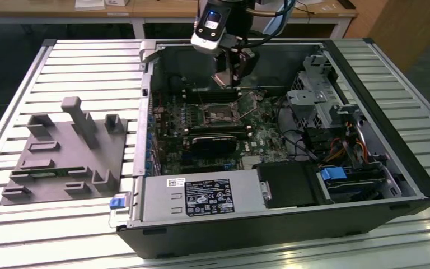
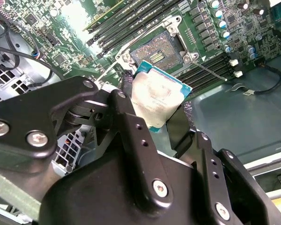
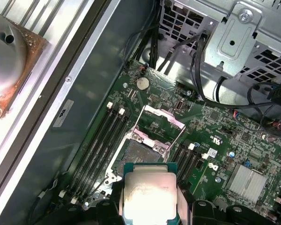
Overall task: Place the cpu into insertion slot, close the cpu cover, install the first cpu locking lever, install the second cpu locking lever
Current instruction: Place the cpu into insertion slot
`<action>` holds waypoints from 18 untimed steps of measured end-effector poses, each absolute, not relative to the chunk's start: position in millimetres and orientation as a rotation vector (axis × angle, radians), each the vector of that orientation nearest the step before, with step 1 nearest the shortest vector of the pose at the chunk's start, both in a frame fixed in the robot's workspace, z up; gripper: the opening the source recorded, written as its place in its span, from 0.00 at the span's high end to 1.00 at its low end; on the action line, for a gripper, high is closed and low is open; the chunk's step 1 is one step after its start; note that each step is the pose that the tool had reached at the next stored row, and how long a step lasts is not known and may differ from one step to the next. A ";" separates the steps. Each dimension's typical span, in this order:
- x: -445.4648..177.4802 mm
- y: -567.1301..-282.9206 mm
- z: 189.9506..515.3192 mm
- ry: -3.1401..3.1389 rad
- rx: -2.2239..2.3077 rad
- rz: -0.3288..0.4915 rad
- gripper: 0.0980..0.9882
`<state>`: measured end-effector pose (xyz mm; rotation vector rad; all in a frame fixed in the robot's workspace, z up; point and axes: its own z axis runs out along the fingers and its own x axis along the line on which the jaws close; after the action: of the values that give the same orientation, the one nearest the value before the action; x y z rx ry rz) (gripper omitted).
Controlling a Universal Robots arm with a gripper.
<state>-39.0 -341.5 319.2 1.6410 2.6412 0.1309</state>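
The claw (image 2: 155, 105) is clamped on the cpu (image 2: 157, 93), gripping it by two opposite edges. The chip hangs tilted in the air over the motherboard, near the insertion slot (image 3: 139, 154) (socket bare, dark centre showing). The cpu cover (image 3: 165, 117) is raised off the slot. The computer case (image 1: 275, 235) lies open on the slatted counter (image 1: 88, 61).

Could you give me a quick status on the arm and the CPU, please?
End effector shut on cpu, near slot. Slot empty, cover open. Nothing in the way.
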 end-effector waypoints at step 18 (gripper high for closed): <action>-39.0 -341.5 317.7 2.612 1.684 0.130 0.51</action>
<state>-39.0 -341.5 317.7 1.6843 2.6122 0.1300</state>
